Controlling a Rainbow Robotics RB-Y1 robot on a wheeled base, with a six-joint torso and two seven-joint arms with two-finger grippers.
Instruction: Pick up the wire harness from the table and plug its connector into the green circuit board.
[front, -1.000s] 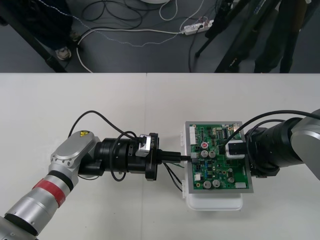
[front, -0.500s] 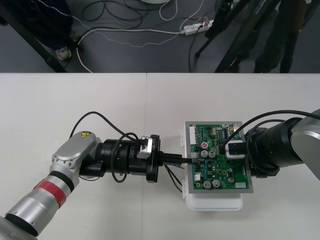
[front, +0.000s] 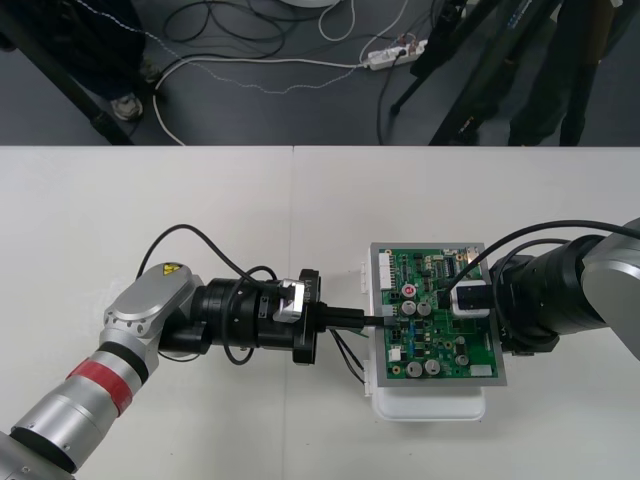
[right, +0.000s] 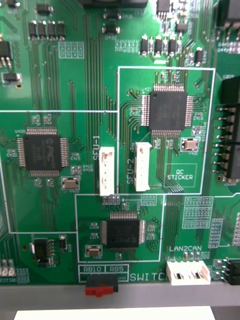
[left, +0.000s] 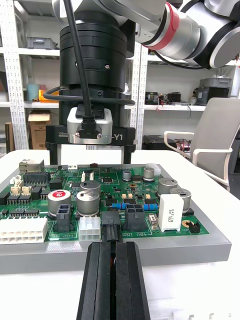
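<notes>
Almost nothing has moved in the last second: the left arm's wrist has turned a touch, and the left gripper (front: 375, 318) still lies level at the left edge of the green circuit board (front: 430, 352). Its fingers (left: 97, 280) are clenched on the small black plug (left: 111, 231) of the wire harness (front: 345, 355), whose thin wires loop down to the table (front: 200, 200) just near of the fingers. The plug touches the board's left edge; whether it is seated cannot be told. A white connector (left: 89, 231) crowds it on one side, a black connector (left: 136, 215) on the other, with round capacitors (left: 90, 197) behind. The right gripper (front: 462, 300) stands over the board's right part, fingers spread. The board rests on a white base (front: 428, 405).
</notes>
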